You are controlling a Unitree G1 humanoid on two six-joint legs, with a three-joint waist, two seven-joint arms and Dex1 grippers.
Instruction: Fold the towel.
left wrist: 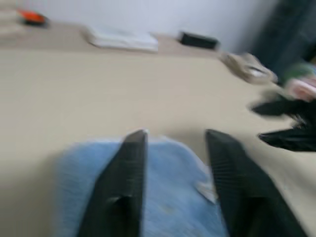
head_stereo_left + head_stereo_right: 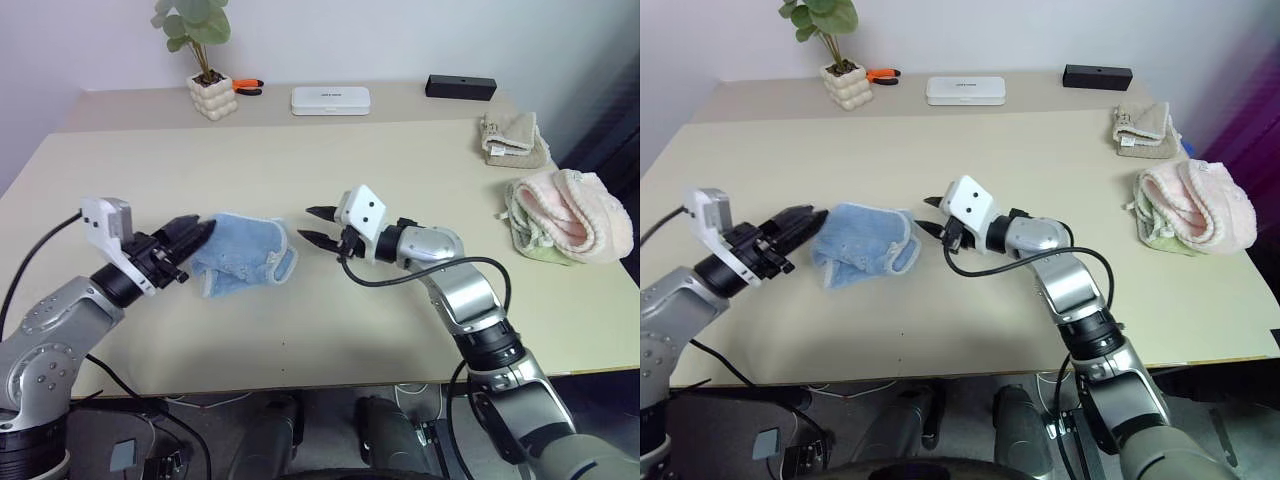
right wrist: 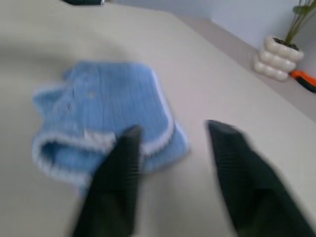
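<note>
Lying bunched on the desk [image 2: 330, 330] between both hands: towel [image 2: 240, 255], roughly folded. Left hand [image 2: 195, 235] parted, raised near its edge, gripping nothing; right hand [image 2: 318, 226] parted, empty, just beside. Neater folding probably needs edges aligned and the layers pressed flat.

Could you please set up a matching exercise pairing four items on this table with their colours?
Things:
1. towel between the grippers
2. fluffy towel at the robot's right
3. flat case at the far edge
4. small box at the far edge

Colours:
A. black
B. pink
C. light blue
D. white

Pairs: 1-C, 2-B, 3-D, 4-A
</note>
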